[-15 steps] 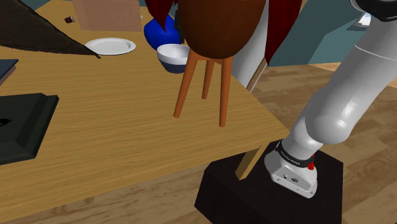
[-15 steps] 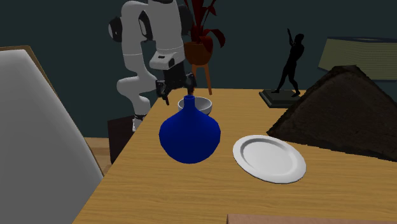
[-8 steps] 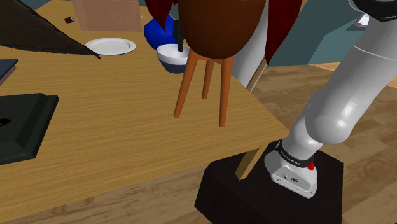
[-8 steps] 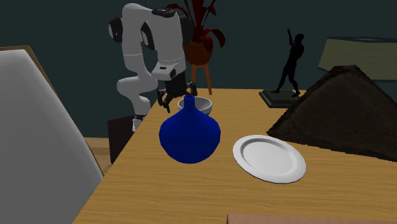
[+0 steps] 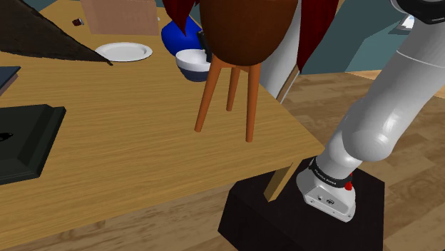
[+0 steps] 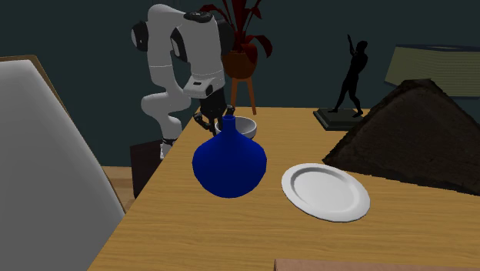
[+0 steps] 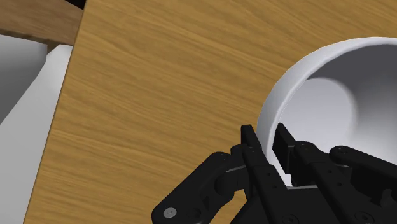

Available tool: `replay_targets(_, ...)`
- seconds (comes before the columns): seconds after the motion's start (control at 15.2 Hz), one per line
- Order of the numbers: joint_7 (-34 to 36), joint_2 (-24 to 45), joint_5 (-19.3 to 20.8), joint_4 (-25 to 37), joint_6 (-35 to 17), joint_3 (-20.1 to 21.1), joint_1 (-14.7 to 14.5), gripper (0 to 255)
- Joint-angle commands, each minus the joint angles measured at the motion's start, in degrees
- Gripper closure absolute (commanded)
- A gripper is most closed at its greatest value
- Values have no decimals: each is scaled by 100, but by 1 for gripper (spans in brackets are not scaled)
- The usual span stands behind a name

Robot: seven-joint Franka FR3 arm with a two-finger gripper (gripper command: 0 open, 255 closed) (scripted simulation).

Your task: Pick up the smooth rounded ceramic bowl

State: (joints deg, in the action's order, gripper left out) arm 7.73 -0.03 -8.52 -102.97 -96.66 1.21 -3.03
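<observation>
The white bowl (image 7: pixel 331 108) sits near the edge of the wooden surface (image 5: pixel 128 135), just beside the blue vase (image 6: pixel 228 163). In the wrist view the jaws are pinching its rim, one inside and one outside, and the frame cuts off part of the bowl. In the shoulder view the brown plant pot (image 5: pixel 242 28) hides most of the hand. In the second exterior view the vase covers the bowl's front.

- Wooden table (image 5: pixel 128 142): carries all items below.
- White bowl (image 5: pixel 191 64), just beside blue vase (image 6: pixel 228 163).
- White plate (image 6: pixel 325 191), nr vase.
- 3-leg plant stand (image 5: pixel 229 93), nr bowl.
- Black statuette (image 6: pixel 350 77) on dark flat base (image 5: pixel 25 139).
</observation>
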Motion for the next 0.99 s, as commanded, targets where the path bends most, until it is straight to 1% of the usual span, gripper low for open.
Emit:
replay_targets(0.0,0,6,0,-2,-2,0,0,255)
replay_targets(0.13,-2,13,1,10,3,-1,1,255)
replay_targets(0.92,117,91,9,1029,936,-11,12,255)
